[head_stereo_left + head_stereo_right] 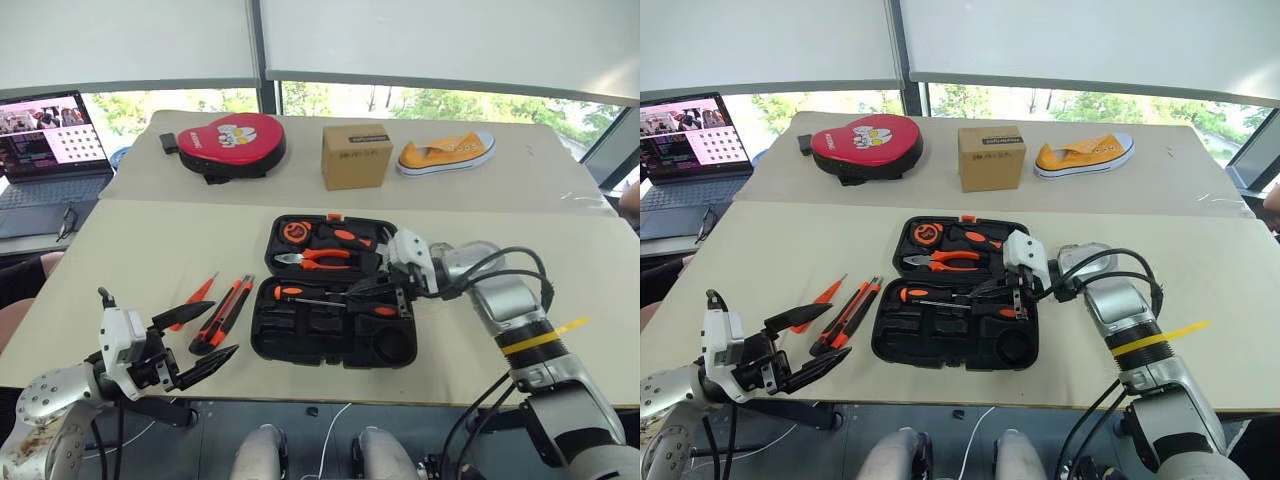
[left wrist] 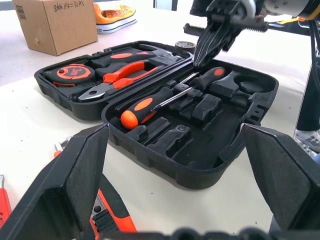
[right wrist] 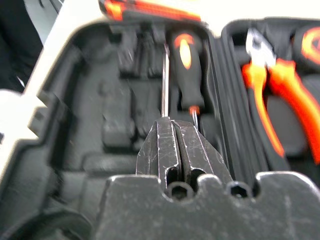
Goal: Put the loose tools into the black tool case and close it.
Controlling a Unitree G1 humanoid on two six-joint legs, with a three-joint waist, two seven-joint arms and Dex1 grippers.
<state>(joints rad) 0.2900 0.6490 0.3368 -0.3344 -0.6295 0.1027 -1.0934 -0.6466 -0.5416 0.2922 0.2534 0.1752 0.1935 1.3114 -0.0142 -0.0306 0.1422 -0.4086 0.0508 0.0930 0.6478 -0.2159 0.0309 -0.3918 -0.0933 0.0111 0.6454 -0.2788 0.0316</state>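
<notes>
On beige table, open black tool case, moulded slots.

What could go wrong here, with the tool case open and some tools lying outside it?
The shut right gripper sits low over the two screwdrivers in the case; it might knock them out of their slots. The knife and slim orange screwdriver lie beside the open left gripper, which might nudge them. A badly seated tool could stop the lid closing.
</notes>
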